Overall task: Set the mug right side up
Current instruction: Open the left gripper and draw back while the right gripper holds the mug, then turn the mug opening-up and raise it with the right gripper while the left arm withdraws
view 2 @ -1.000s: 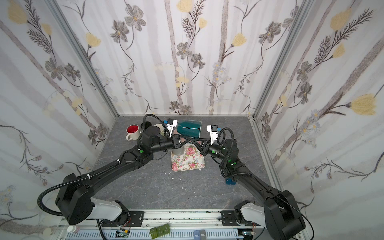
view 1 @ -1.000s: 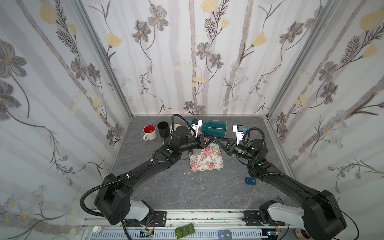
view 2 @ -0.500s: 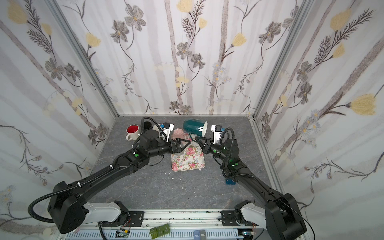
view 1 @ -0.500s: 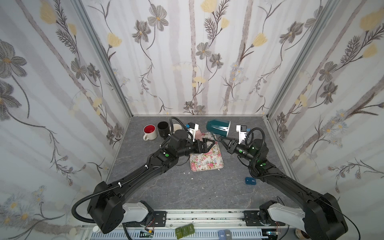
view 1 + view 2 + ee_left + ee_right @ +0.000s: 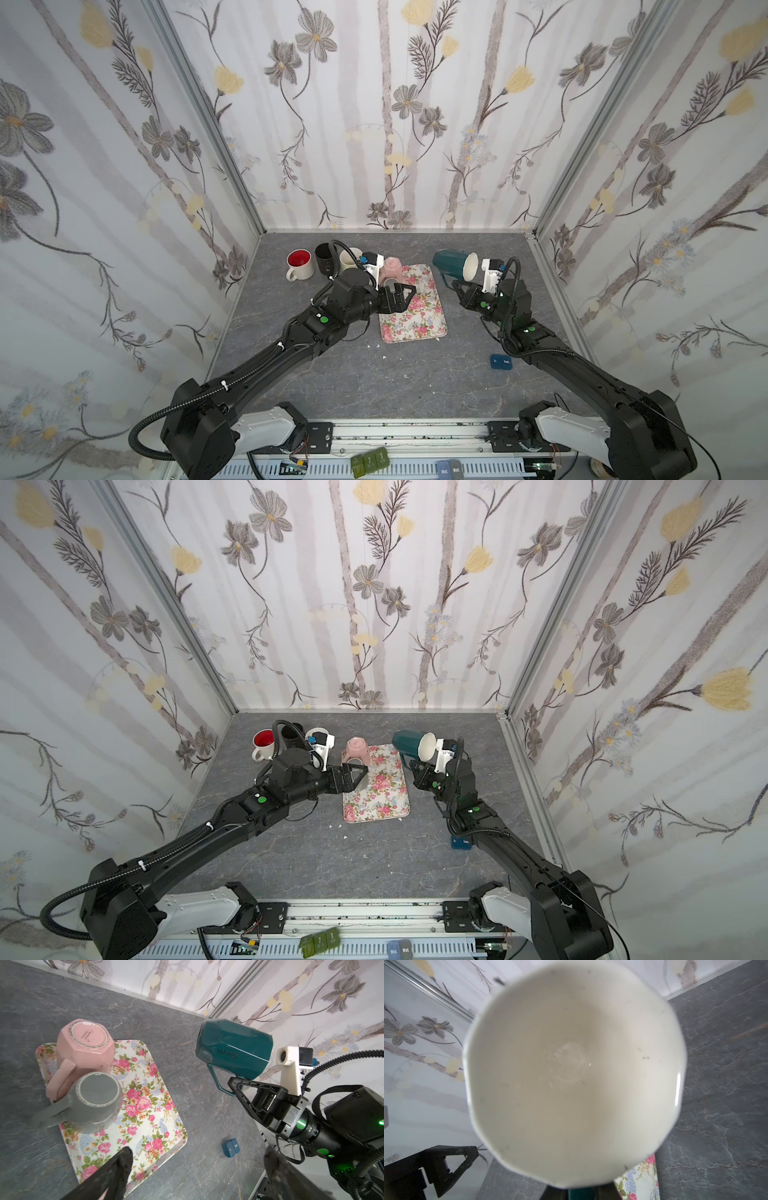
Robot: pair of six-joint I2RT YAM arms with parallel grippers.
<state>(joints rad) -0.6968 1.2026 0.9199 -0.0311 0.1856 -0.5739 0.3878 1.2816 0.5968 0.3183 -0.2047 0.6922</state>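
The teal mug hangs on its side in the air at the back right, off the tray. Its white inside faces the right wrist camera. My right gripper is shut on the mug's handle. In the right wrist view the mug hides most of that gripper. My left gripper is open and empty, hovering over the left edge of the floral tray.
A pink mug and a grey mug stand upside down on the tray's far end. A red-lined white mug, a black mug and a cream mug stand at the back left. A small blue block lies by the right arm.
My left gripper opened, let go of the teal mug and drew back left. The right gripper carried the mug right, off the tray, and turned its mouth towards its own wrist.
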